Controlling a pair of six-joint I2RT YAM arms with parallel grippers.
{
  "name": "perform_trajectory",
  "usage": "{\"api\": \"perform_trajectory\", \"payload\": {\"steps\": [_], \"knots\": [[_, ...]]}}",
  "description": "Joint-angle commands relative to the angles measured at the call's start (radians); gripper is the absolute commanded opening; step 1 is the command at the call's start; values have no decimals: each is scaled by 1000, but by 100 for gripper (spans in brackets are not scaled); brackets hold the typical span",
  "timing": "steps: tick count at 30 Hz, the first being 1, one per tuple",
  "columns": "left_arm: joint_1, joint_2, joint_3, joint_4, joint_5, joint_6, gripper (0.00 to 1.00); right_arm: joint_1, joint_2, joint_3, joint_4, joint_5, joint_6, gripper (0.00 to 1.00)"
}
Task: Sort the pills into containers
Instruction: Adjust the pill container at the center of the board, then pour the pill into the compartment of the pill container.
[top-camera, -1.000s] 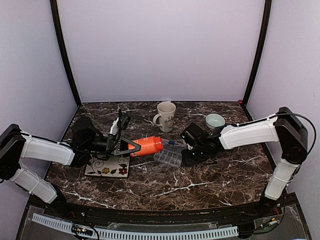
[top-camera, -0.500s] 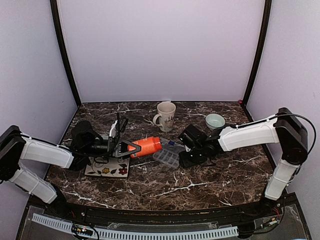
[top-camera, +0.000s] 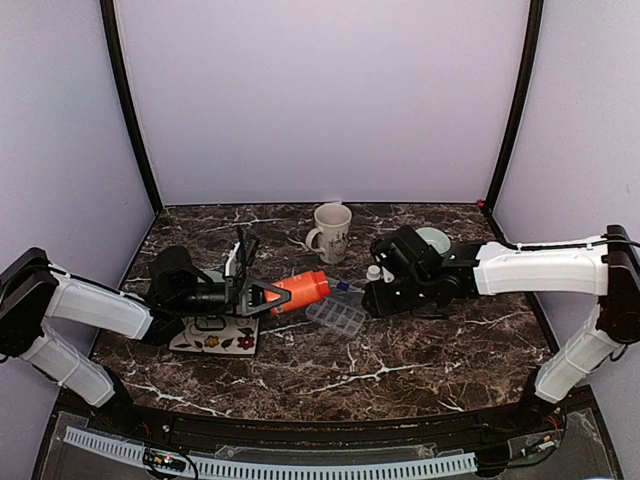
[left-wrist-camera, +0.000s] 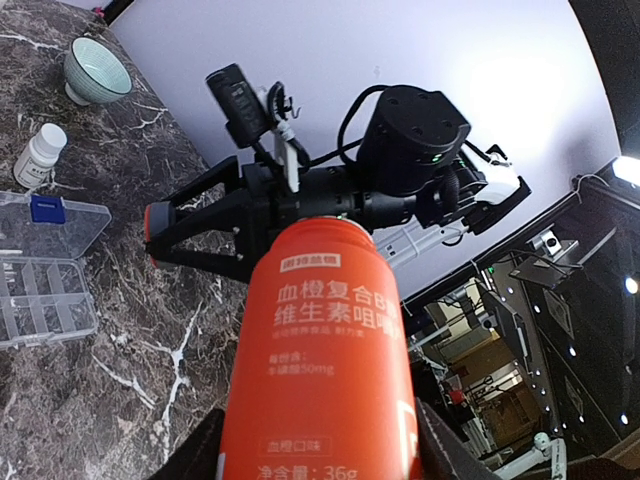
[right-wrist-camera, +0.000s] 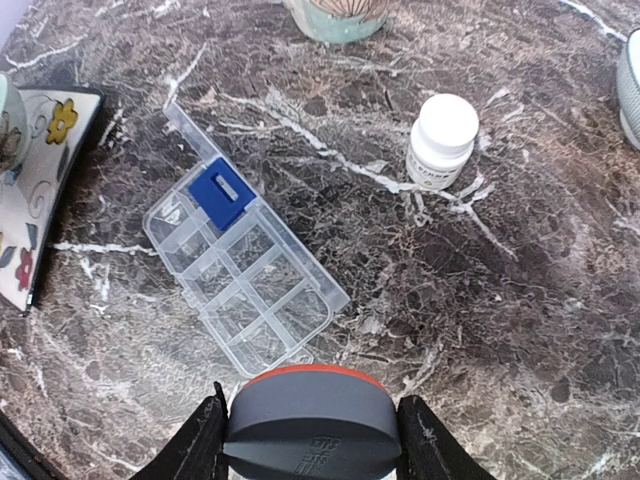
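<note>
My left gripper (top-camera: 268, 296) (left-wrist-camera: 320, 445) is shut on an orange bottle (top-camera: 300, 290) (left-wrist-camera: 320, 340), held on its side with its mouth toward the right arm. My right gripper (top-camera: 376, 297) (right-wrist-camera: 312, 440) is shut on a grey cap with an orange rim (right-wrist-camera: 312, 420), hovering just right of the clear organiser box (top-camera: 335, 315) (right-wrist-camera: 240, 290) (left-wrist-camera: 45, 270). The box lies open on the table, with its containers showing and a blue piece in one corner. No pills are visible in any view.
A small white bottle (top-camera: 373, 272) (right-wrist-camera: 440, 140) stands behind the organiser. The cream mug (top-camera: 332, 232) and a pale green bowl (top-camera: 432, 240) (left-wrist-camera: 97, 70) stand at the back. A flowered tile (top-camera: 215, 335) (right-wrist-camera: 40, 190) lies under the left arm.
The right arm has lifted with the cap, uncovering the small white bottle. The left gripper with the orange bottle has barely shifted.
</note>
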Motion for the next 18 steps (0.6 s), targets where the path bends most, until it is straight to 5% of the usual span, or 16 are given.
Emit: {"api": "perform_trajectory", "payload": {"steps": [1, 18], "knots": [[-35, 5, 3, 38, -64, 38, 0, 9, -71, -28, -38, 43, 24, 0], [-105, 73, -120, 154, -265, 14, 0, -54, -192, -110, -37, 60, 42, 0]]}}
